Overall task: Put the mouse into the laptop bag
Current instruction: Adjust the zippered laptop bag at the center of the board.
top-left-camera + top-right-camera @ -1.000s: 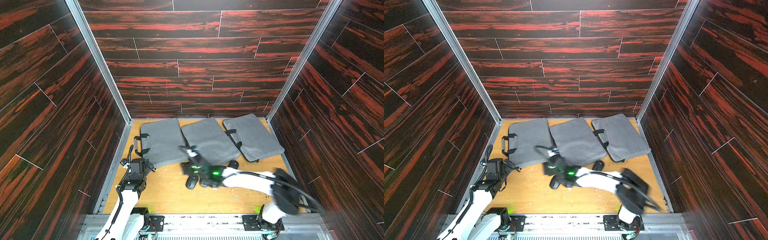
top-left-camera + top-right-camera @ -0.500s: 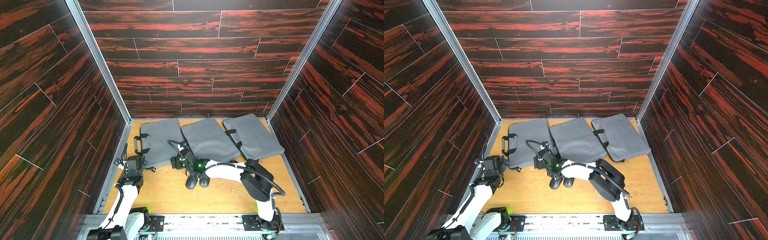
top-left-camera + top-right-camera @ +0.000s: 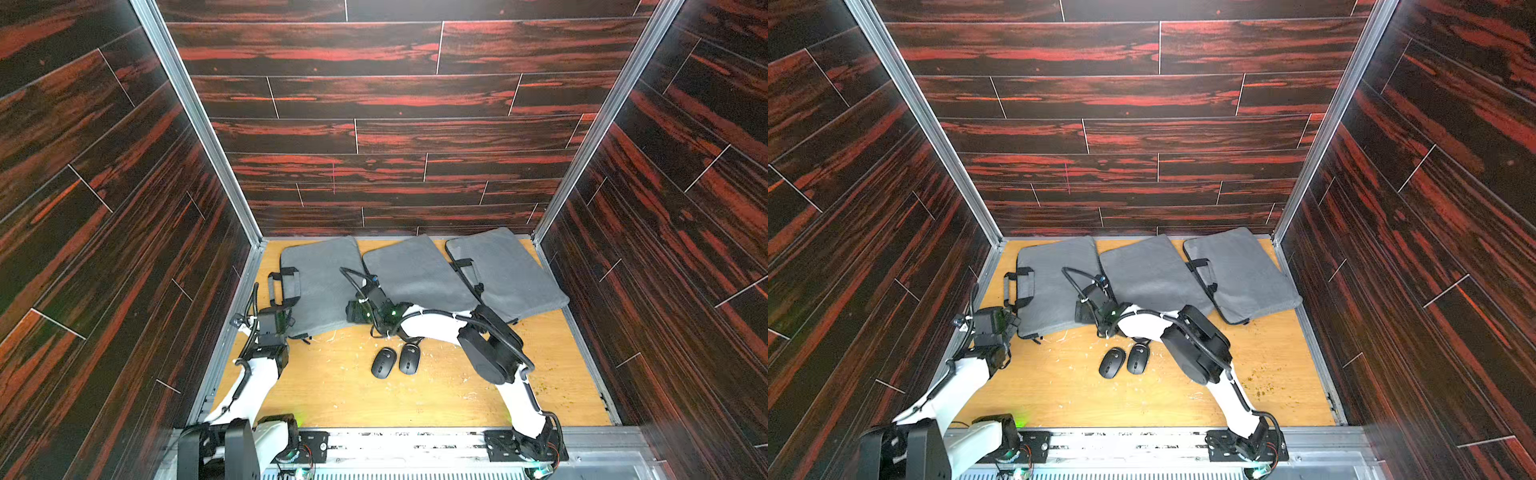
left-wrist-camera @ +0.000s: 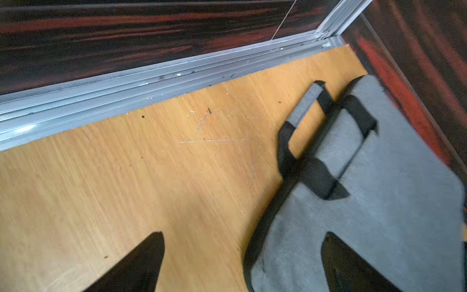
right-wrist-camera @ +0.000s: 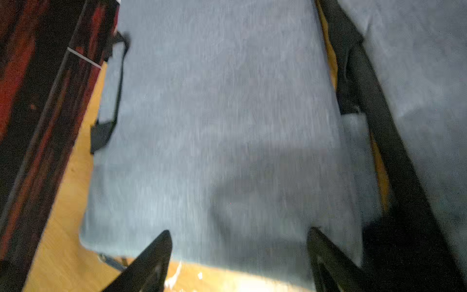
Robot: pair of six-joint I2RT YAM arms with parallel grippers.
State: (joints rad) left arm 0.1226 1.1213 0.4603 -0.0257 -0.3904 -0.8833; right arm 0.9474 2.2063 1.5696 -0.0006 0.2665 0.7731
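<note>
**Surface**: light wood board, scuffed and flecked with crumbs, enclosed by dark red wood-pattern walls and an aluminium frame rail.

**Laptop bags, three, grey fabric:** these lie flat in a row along the far wall. They are the left laptop bag, the middle laptop bag and the right laptop bag, close side by side. The left bag's handle has black ends and points toward the side wall.

**Mice, two, black:** the left mouse and the right mouse sit just beside each other on the bare surface. They are in front of the middle bag and outside every bag. Both hands are apart from them.

**Left hand**: released, fingers spread wide and grasping nothing. One finger is over bare wood, the other over the near corner of the left laptop bag.

**Right hand**: released, fingers spread and grasping nothing. It is poised at the near edge of the left laptop bag, beside the middle bag. The wrist view is motion-blurred.
</note>
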